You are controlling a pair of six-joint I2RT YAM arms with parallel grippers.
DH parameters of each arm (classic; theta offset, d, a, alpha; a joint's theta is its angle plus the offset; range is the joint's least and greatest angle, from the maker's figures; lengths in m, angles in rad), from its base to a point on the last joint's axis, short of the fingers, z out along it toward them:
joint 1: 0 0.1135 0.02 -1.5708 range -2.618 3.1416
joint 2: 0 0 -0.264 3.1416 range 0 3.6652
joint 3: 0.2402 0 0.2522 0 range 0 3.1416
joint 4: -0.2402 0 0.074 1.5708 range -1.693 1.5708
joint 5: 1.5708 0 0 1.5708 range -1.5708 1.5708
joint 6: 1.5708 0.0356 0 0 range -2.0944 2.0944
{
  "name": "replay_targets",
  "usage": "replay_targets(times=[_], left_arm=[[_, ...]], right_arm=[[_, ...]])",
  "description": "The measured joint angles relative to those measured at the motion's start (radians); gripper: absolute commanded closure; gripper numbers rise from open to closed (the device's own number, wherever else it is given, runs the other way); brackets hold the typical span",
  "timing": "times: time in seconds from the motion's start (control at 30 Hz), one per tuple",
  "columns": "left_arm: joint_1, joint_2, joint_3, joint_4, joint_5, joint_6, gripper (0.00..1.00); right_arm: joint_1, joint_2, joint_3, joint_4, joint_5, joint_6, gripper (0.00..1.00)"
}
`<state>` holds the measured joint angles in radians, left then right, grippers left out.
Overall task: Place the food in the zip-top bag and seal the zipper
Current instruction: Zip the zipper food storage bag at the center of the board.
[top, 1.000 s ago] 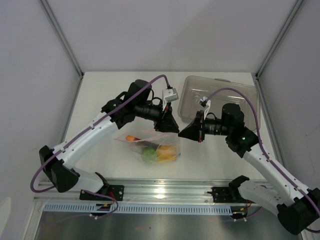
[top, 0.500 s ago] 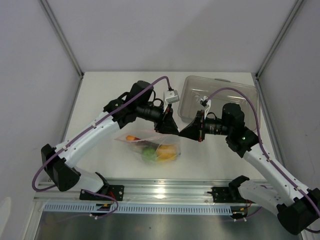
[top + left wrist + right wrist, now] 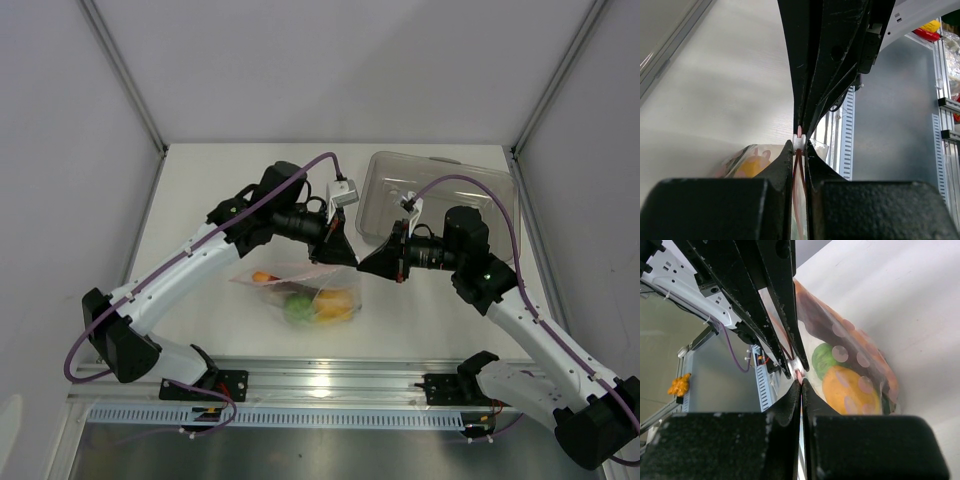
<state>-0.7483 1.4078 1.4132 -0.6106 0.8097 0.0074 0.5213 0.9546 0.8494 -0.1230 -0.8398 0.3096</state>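
Observation:
The clear zip-top bag [image 3: 300, 292] hangs just above the table's near middle with the food inside: a green lime [image 3: 296, 309], yellow fruit [image 3: 335, 305] and an orange piece [image 3: 262, 276]. My left gripper [image 3: 346, 262] is shut on the white slider [image 3: 799, 142] of the pink-red zipper [image 3: 798, 165]. My right gripper [image 3: 362, 267] is shut on the zipper's end [image 3: 799, 374], tip to tip with the left one. In the right wrist view the lime [image 3: 824, 360] and a yellow fruit [image 3: 850, 390] show through the dotted bag.
A rigid clear tray [image 3: 440, 195] stands at the back right, behind the right arm. White walls enclose the table [image 3: 200, 200] on three sides. A metal rail [image 3: 330, 375] runs along the near edge.
The left gripper has closed on the zipper next to the right gripper. The bag and the right arm have hardly moved.

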Motion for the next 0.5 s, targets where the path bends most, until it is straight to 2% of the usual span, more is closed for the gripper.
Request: replay_targets(times=[0.5], left_arm=[[0.004,-0.063,-0.076,-0.007,-0.093,0.000,0.99]], right_arm=[[-0.045,-0.004,0.000,0.034,0.049,0.062,1.00]])
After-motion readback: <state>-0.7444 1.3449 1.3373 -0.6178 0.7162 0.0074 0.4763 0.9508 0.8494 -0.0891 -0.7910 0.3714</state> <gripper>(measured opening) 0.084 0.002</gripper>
